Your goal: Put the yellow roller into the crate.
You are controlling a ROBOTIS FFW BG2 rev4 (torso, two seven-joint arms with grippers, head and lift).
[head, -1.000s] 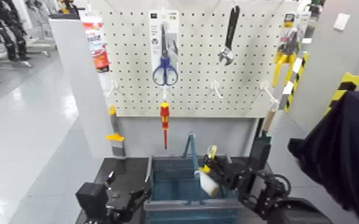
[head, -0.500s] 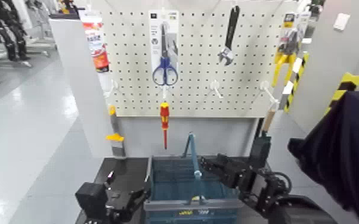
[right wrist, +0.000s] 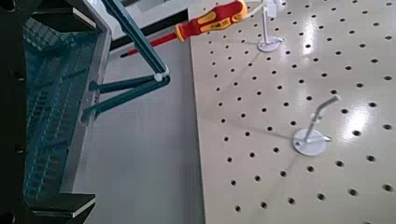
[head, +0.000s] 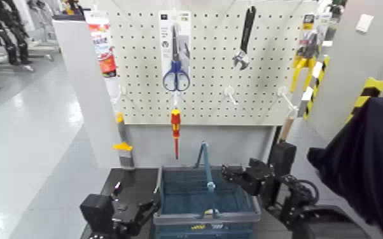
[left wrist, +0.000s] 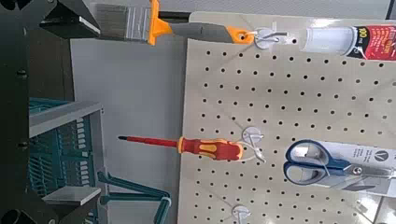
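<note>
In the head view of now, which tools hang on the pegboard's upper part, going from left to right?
Blue-handled scissors, adjustable wrench, yellow-handled pliers.

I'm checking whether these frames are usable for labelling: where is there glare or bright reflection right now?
Head view: a bright patch on the floor, left side. Right wrist view: white glare spots on the pegboard, near the bare hook.

The crate (head: 207, 218) stands before the pegboard (head: 205, 63); the screwdriver (head: 176, 130) hangs near its lower edge, below the scissors (head: 176, 73), with the brush (head: 124, 147) left and the wrench (head: 245, 41) right.
</note>
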